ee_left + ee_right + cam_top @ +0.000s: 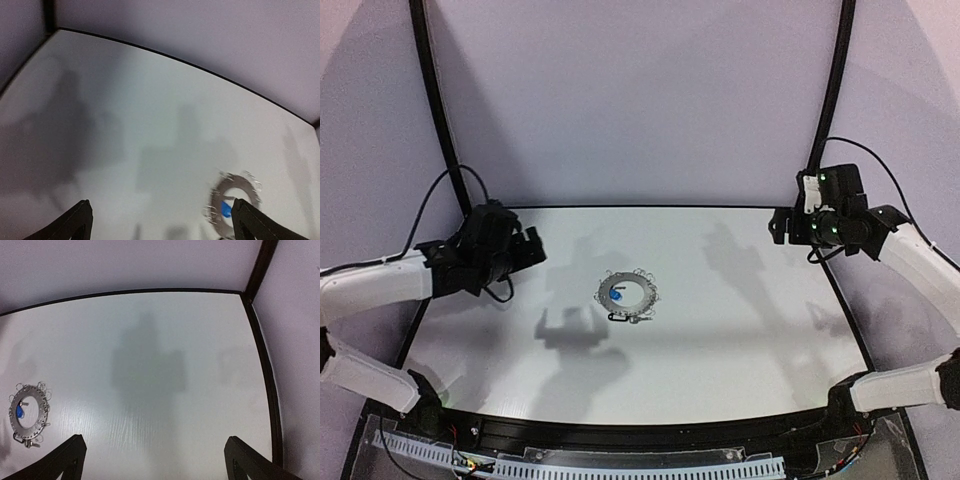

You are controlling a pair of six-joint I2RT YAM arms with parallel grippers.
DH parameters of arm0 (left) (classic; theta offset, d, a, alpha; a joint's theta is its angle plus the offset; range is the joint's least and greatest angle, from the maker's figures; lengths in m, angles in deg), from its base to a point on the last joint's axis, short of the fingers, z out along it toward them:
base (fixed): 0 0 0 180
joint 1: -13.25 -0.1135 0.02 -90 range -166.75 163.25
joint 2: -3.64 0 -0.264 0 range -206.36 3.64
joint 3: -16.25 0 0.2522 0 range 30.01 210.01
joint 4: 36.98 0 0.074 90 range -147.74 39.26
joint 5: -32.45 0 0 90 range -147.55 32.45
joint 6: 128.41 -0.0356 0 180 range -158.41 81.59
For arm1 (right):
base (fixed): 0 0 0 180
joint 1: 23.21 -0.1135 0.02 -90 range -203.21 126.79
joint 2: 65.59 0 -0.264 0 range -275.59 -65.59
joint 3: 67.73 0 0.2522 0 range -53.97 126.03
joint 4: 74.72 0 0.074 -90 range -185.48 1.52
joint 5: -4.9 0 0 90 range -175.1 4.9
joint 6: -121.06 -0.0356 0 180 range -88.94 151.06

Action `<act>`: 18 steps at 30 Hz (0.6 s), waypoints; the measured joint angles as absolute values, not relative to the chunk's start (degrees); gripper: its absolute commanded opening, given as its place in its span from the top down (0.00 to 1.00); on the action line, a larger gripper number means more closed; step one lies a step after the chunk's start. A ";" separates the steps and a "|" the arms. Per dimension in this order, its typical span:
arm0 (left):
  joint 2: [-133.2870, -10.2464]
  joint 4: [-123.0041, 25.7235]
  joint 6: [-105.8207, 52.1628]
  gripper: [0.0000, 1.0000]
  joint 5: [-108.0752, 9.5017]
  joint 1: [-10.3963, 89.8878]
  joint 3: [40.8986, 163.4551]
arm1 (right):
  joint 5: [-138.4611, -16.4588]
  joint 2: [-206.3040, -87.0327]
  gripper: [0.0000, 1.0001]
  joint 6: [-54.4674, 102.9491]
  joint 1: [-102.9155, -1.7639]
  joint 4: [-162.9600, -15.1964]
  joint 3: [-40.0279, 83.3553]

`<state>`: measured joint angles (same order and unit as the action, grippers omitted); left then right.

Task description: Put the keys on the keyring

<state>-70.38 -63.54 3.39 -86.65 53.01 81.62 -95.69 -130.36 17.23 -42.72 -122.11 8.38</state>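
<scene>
On my feed the keyring (pixel 44 412) looks like dull grey metal, the table (pixel 175 390) smooth matt white, the tag (pixel 19 411) blue plastic, I think.

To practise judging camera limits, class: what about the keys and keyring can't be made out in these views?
- Top view: keyring, blue-tagged key and black-tagged key too small; whether they're clipped on is unclear.
- Left wrist view: keyring blurred, rim detail indistinct.
- Right wrist view: keyring tiny near left edge.
</scene>
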 measured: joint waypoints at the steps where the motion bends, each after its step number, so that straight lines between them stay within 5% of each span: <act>1: -68.30 -64.72 3.31 0.01 -87.90 51.70 79.90 | -95.25 -130.32 0.02 17.27 -41.15 -121.45 7.13; 9: -41.99 -67.02 2.52 0.01 -93.27 33.43 63.24 | -85.22 -128.57 0.02 17.97 -24.01 -101.94 -14.86; 18: -30.36 -67.32 0.49 0.01 -92.90 30.11 57.56 | -84.98 -128.74 0.02 21.27 -23.90 -83.44 -22.07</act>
<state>-30.36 -67.32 0.49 -92.90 30.11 57.56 -84.98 -128.74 21.27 -23.90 -83.44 -22.07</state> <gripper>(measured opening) 0.987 0.985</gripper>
